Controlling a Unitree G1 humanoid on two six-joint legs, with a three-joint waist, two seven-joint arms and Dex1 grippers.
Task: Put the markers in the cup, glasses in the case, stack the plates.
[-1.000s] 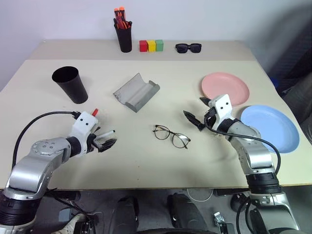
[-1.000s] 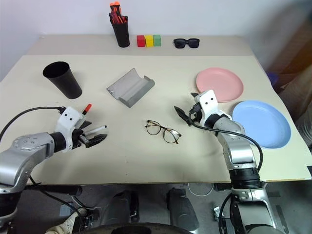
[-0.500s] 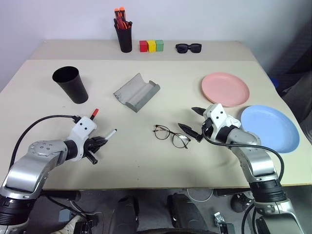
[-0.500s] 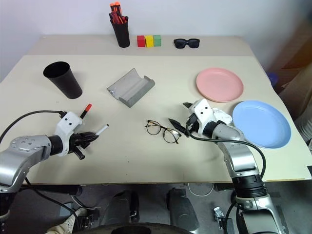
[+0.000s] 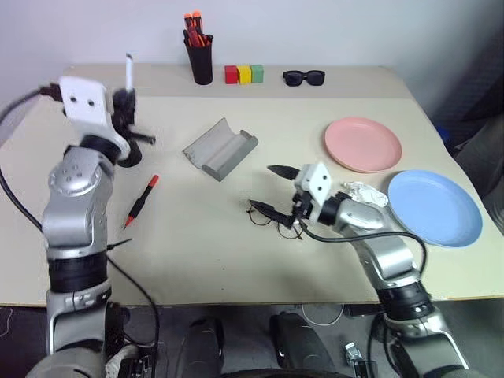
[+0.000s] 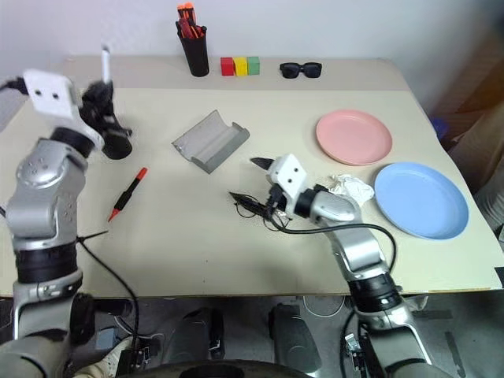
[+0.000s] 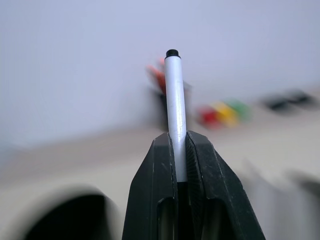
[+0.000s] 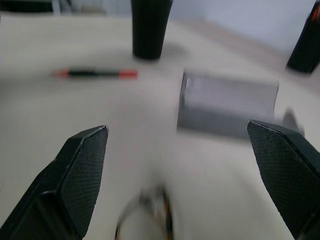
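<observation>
A pale table [image 5: 236, 252] holds the scene. The blue plate [image 5: 435, 208] lies at its right edge, apart from the pink plate [image 5: 363, 144] just behind it. The open grey case [image 5: 220, 148] rests mid-table. The black cup [image 6: 118, 144] stands at the left, partly hidden behind the raised left arm.

The left gripper [image 7: 176, 150] is raised beside the cup, its fingers [image 7: 150, 200] clamped shut on a white marker [image 7: 175, 110] that stands upright between them, black tip up. A red-capped marker [image 5: 140, 201] lies flat on the table in front of the cup, away from both grippers.

The right gripper [image 5: 274, 191] hangs low at mid-table with its jaws spread wide. The glasses [image 5: 272, 216] lie on the table right at its nearer fingertip; in the right wrist view they sit blurred between the two spread fingers [image 8: 75, 170], ungripped.
</observation>
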